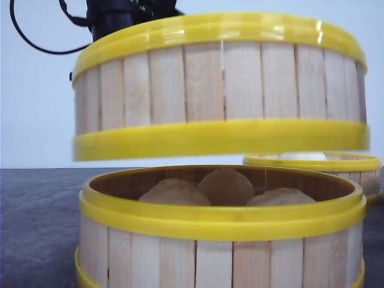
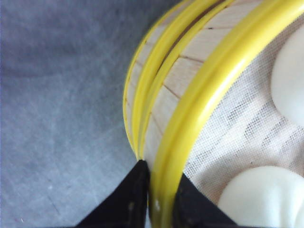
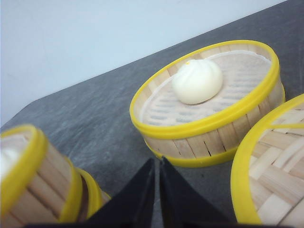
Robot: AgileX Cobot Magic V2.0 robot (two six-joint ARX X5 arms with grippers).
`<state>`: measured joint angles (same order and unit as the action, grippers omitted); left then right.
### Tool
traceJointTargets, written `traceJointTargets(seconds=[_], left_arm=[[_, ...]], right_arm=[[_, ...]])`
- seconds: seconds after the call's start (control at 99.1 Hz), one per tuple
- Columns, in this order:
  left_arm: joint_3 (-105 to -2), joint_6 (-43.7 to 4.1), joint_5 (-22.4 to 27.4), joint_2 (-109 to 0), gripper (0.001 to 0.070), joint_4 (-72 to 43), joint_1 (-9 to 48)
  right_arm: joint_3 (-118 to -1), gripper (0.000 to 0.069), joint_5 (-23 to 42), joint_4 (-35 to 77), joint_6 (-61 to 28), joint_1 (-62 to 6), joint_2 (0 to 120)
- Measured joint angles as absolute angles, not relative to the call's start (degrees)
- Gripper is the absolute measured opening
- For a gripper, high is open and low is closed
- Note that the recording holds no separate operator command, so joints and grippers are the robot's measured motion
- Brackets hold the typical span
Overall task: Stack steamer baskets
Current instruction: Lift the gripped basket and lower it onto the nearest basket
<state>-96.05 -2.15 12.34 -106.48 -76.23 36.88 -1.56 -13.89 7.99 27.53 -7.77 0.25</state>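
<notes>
The desk (image 1: 36, 210) carries the near basket (image 1: 222, 258), with the far basket (image 1: 342, 165) at two o'clock from it. The raised basket (image 1: 222, 84) hangs directly above the near one. That makes three baskets and one woven lid (image 3: 275, 175). Six buns (image 1: 225, 186) show: three, two and one. The slat walls look light, stiff and a little brittle, and the rims look slick, so pinch across the wall. The left end effector (image 2: 161, 173) clamps the raised basket's wall; the right end effector (image 3: 157, 164) is closed on nothing.

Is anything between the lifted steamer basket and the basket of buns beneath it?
No. In the front view only an open gap separates the lifted basket from the lower basket; behind shows wall and a third basket.
</notes>
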Motion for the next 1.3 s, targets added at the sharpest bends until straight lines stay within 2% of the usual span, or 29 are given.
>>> traceJointTargets(seconds=[0.323,0.817,1.301], left_arm=[[-96.1,-2.2,12.0,-108.0,0.0025,-73.4,38.1],[-96.3,-2.4,6.0,-108.0,0.002,-75.2,38.5],[-96.3,-2.6,5.3,-108.0,0.002,-78.7,38.9]], right_arm=[[-1.6,0.0015,-13.9,8.0,27.5,-7.8,0.3],[-1.6,0.0015,-13.9,8.3,27.5,-7.8,0.3],[-1.6,0.0015,-13.9,8.3,27.9,-7.8,0.3]])
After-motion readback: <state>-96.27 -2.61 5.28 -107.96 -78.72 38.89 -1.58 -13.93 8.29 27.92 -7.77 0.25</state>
